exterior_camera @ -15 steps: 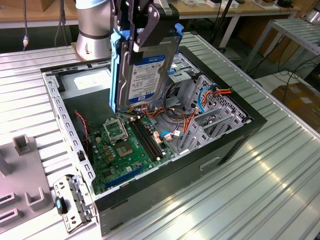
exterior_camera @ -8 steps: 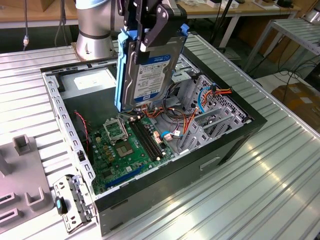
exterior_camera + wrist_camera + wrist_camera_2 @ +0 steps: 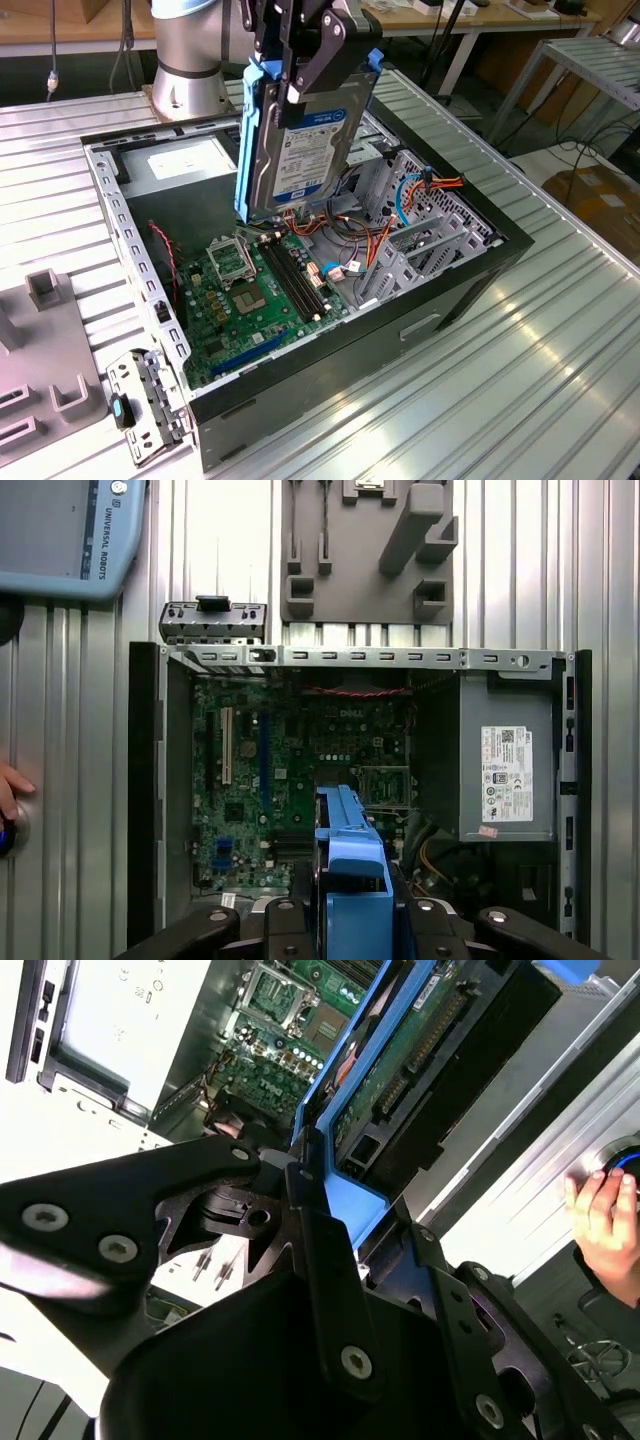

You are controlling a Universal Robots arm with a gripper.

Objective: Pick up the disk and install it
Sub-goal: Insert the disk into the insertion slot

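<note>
The disk [image 3: 300, 140], silver-grey with a white-and-blue label and blue carrier rails, hangs on edge above the open computer case [image 3: 470, 270]. My gripper [image 3: 300, 72] is shut on the disk's upper end, with a black finger [image 3: 318, 60] pressed on the labelled face. The disk's lower end is well above the motherboard [image 3: 250, 290], beside the metal drive cage [image 3: 400, 230]. In the second wrist view the blue rail [image 3: 345, 1195] and the green circuit side of the disk [image 3: 400, 1055] sit between my fingers [image 3: 330, 1260]. The first wrist view looks down the disk's blue carrier [image 3: 350, 870] into the case [image 3: 145, 780].
A grey power-supply box [image 3: 185, 165] fills the case's far corner. A loose metal bracket with a blue latch [image 3: 140, 405] and a grey fixture block [image 3: 40, 350] lie on the ribbed table. A person's hand [image 3: 600, 1210] is on a round blue-ringed knob. A pendant [image 3: 60, 530] lies nearby.
</note>
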